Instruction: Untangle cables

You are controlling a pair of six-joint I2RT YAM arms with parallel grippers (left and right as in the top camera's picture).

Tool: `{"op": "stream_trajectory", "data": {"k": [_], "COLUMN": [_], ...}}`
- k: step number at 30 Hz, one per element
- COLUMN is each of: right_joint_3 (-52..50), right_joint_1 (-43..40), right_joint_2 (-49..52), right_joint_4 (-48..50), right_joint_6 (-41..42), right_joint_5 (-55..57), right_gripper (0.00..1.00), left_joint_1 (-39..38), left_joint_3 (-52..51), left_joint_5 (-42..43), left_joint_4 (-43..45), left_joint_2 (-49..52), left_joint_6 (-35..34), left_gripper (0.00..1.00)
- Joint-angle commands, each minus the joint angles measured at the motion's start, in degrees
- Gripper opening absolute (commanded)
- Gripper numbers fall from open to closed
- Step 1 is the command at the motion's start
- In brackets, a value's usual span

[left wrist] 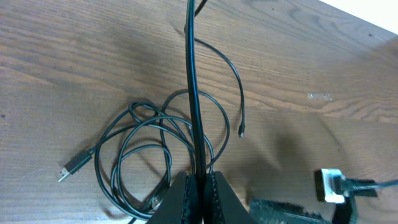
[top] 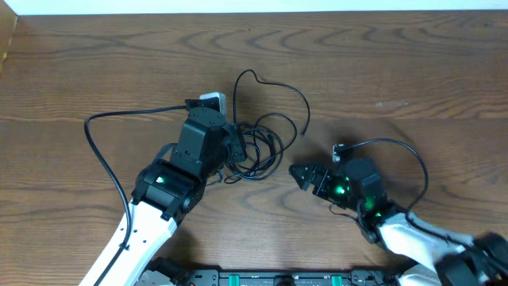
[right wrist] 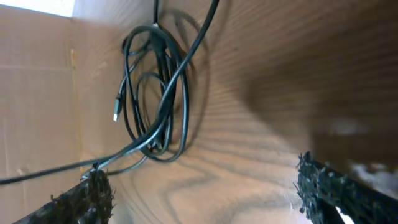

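Cables (top: 255,151) are seen bunched in a loose coil near the middle of the table (top: 413,71), and the coming move is judged to turn on how that coil lies between the two tools. At its left, the left gripper (left wrist: 199,182) is closed tight on one black strand (left wrist: 191,93), which is stretched straight toward the far side. From the coil a thin loop (left wrist: 240,84) is thrown far and right, its plug end (left wrist: 241,132) lying loose. Just right of the coil and slightly nearer, the right gripper (right wrist: 208,186) is held with jaws wide apart, nothing clasped, though a strand is seen passing close by one finger. Bare wood is found on every side, the far edge well apart, so room for pulling is judged ample.
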Motion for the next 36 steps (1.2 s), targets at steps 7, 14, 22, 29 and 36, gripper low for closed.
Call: {"op": "stream_trajectory", "data": {"k": [7,14,22,29,36], "right_joint_3": [3.9,12.9,17.7,17.7,17.8], "right_joint_1": [3.6,6.7,6.6,2.6,-7.0], "right_joint_2": [13.4,23.4,31.4,28.8,11.8], "right_joint_4": [10.5,10.4,9.9,3.1,-17.5], "right_joint_6": [6.6,6.4,5.4,-0.7,-15.0], "right_joint_5": [-0.5,2.6,4.3,4.9,5.0], "right_gripper": [0.88,0.77,0.29,0.01,0.01], "left_joint_1": [0.2,0.2,0.2,0.3,0.3], "left_joint_3": [-0.1,-0.1,-0.1,-0.1,-0.1], "left_joint_5": [2.3,3.7,3.7,1.0,-14.8], "left_joint_4": [-0.2,-0.5,-3.5,-8.5,-15.2], "left_joint_2": [0.0,0.0,0.0,-0.1,0.0], "left_joint_6": [-0.3,-0.3,-0.2,4.0,3.8], "left_gripper": [0.08,0.08,0.08,0.08,0.08]}}
